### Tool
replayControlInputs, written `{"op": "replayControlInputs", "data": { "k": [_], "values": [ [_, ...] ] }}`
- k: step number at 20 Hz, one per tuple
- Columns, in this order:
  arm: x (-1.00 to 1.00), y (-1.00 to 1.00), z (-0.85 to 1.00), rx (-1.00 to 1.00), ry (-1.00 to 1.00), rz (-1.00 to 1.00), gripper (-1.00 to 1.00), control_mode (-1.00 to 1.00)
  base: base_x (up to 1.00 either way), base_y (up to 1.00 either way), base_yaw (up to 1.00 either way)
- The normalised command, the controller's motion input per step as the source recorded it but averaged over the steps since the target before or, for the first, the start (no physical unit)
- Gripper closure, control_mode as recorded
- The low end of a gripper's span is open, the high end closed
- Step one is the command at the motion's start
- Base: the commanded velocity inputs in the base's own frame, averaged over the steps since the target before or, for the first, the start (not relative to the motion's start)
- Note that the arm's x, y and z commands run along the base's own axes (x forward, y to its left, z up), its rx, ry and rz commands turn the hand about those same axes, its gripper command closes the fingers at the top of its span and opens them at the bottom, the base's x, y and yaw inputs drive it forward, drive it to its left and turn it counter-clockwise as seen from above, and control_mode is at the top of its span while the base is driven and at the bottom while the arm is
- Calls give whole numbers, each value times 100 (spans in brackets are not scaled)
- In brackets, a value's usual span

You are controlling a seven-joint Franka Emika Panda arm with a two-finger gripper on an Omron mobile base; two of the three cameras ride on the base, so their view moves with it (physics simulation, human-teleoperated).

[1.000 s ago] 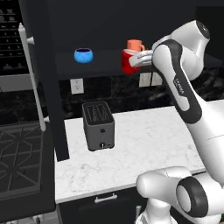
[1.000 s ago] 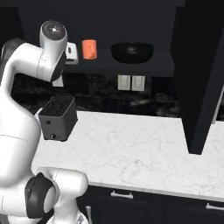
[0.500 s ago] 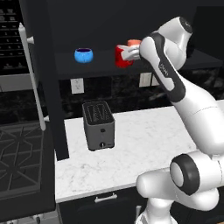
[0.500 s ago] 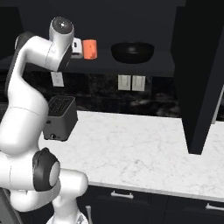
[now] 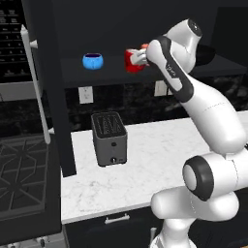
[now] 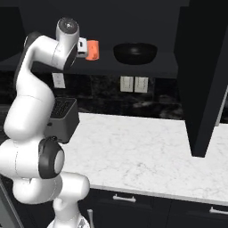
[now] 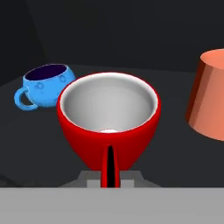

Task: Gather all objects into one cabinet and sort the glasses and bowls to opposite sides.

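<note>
Upper left of the hand view: small blue mug with a handle on the dark cabinet floor (image 7: 26, 144). Centre: glossy red mug (image 7: 109, 124), white inside, handle toward the camera, clamped between the fingers of the gripper (image 7: 110, 177). Right edge: orange mug (image 7: 209, 101), apart from the red. Upper right of the right base view: shallow black bowl (image 6: 135, 52) on the same shelf.

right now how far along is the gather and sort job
All four items are inside the open cabinet: blue mug at the left, black bowl at the right, orange mug between. In hand: the gripper is at the red mug, beside the orange mug; it grips the red mug by the handle. Left: the red mug still needs setting down with the other mugs, apart from the black bowl.
</note>
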Motion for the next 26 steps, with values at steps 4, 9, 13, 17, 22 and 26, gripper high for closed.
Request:
{"op": "replayControlInputs", "data": {
  "k": [4, 9, 13, 17, 22, 26],
  "values": [
    [54, 5, -24, -13, 1, -5, 100, -100, 0, 0, 0],
    [60, 16, -39, -12, 0, -8, 100, -100, 0, 0, 0],
    [46, 9, -22, -1, 0, -7, 100, -100, 0, 0, 0],
    [33, 1, -12, 0, 2, -3, 100, -100, 0, 0, 0],
    [26, 0, -20, 0, 1, -1, 100, -100, 0, 0, 0],
    [15, 0, -27, 0, 0, 0, -100, -100, 0, 0, 0]
  ]
}}
